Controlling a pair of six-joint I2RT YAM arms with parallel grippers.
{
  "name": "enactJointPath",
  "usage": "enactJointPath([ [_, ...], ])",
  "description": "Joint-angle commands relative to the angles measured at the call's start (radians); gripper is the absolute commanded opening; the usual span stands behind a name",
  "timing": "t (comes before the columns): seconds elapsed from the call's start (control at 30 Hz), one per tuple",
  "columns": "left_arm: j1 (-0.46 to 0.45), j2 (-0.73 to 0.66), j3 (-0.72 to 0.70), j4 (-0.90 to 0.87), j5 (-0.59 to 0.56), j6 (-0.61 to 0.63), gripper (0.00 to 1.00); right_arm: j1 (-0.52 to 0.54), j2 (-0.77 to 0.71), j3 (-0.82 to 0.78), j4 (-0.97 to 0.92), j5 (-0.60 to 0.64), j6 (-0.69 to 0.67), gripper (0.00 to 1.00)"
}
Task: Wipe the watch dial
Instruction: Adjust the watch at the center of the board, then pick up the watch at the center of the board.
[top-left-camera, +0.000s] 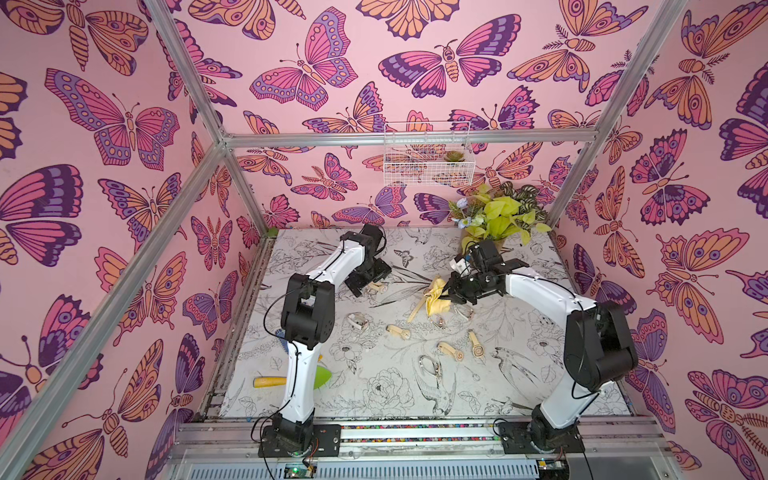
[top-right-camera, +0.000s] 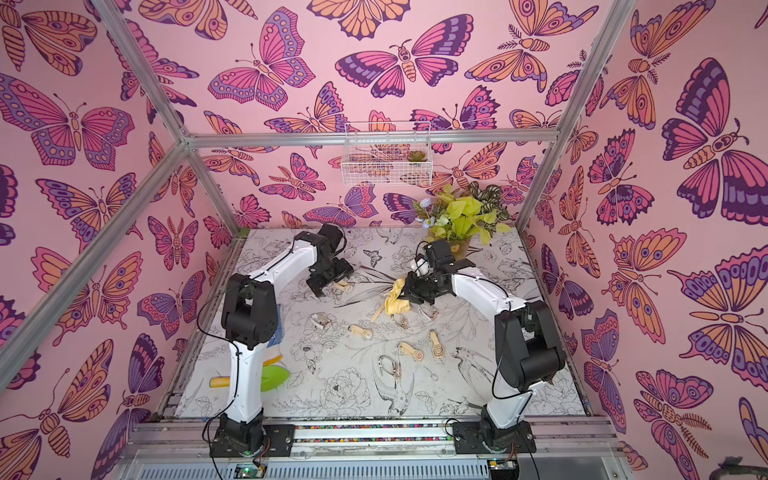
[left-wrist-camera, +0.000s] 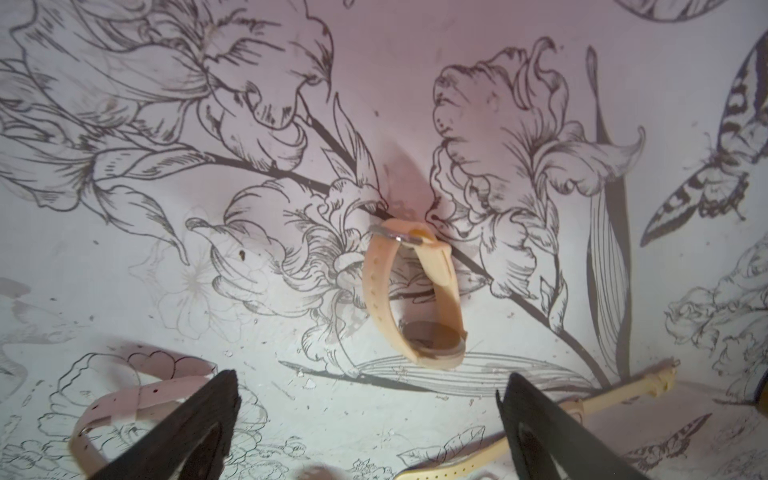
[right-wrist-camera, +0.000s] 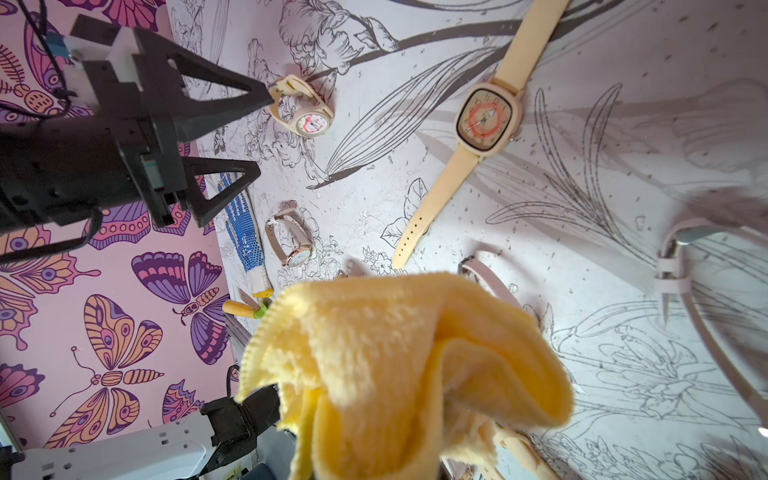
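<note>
1. The desk (top-left-camera: 374, 399) is carrying a scatter of watches. The yellow cloth (top-left-camera: 438, 300) is serving as the reference point here.
2. A flat watch (right-wrist-camera: 484, 118) with a squarish dial and a red ring on its face is lying strap-open just beside the cloth. In both top views the cloth is hiding part of it.
3. Several more watches (top-left-camera: 451, 351) are lying nearer the robot's base than the cloth, apart from one another. Pale straps (right-wrist-camera: 673, 266) are sitting close to the cloth on the right arm's side.
4. A blue dotted glove (right-wrist-camera: 243, 232) and a green scoop (top-left-camera: 322, 376) with a yellow handle are lying well to the left of the cloth, partly behind the left arm.
5. A potted plant (top-left-camera: 503, 212) is standing behind the cloth in the far corner, with a wire basket (top-left-camera: 428, 153) hanging on the wall above it.
6. The buckled watch (left-wrist-camera: 415, 299), the one to wipe, is lying on its side to the left of the cloth. Its dial (right-wrist-camera: 312, 122) is showing red marks.
7. The left gripper (left-wrist-camera: 372, 376) is hovering with its jaws spread wide, holding nothing. The buckled watch is lying just ahead of its fingertips (right-wrist-camera: 262, 97). Neither tip is touching the buckle.
8. The right gripper (top-left-camera: 451, 291) is clamping the yellow cloth, which is drooping in folds above the desk.
</note>
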Motion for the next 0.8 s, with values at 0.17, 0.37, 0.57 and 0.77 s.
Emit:
enactJointPath([
  [0.17, 0.005, 0.11, 0.088, -0.029, 0.004, -0.131, 0.95, -0.005, -0.006, -0.003, 0.005, -0.015, 0.007, 0.0],
  [0.37, 0.008, 0.162, 0.139, -0.029, -0.004, -0.161, 0.87, -0.005, -0.007, -0.004, 0.001, -0.017, 0.004, 0.0],
  [0.57, 0.016, 0.188, 0.15, -0.029, -0.007, -0.166, 0.73, -0.007, -0.006, -0.008, -0.001, -0.013, 0.002, 0.0],
  [0.77, 0.017, 0.193, 0.12, -0.027, -0.006, -0.156, 0.61, -0.012, -0.007, -0.005, -0.002, -0.006, 0.002, 0.0],
])
